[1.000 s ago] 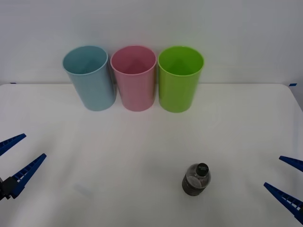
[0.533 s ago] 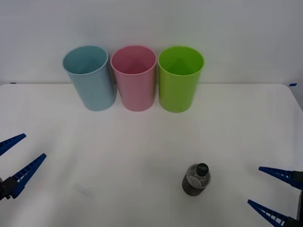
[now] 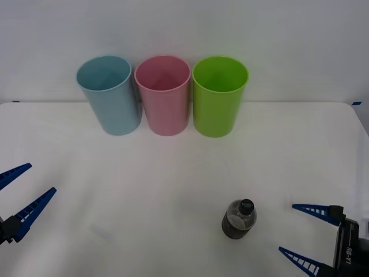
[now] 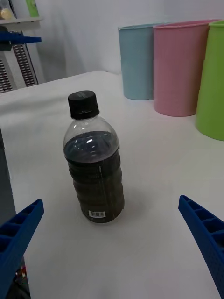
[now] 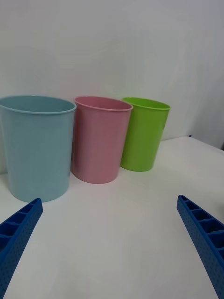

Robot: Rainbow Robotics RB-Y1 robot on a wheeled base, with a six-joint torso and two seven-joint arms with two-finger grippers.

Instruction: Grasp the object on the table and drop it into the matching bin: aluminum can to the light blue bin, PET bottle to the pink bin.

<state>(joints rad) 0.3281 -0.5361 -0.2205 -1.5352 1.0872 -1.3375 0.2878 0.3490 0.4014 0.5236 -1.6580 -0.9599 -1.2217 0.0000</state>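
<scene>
Bottle (image 4: 94,161) barcode faces right hand (image 4: 112,254).

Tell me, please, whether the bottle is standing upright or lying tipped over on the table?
Upright: the PET bottle stands on its base on the table, black cap on top.

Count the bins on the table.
3, in a row at the table's far edge: light blue bin on the left, pink bin in the middle, lime green bin on the right.

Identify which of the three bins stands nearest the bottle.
The lime green bin, at the right end of the row. The bottle stands almost directly in front of it, while the pink bin and light blue bin sit farther left.
</scene>
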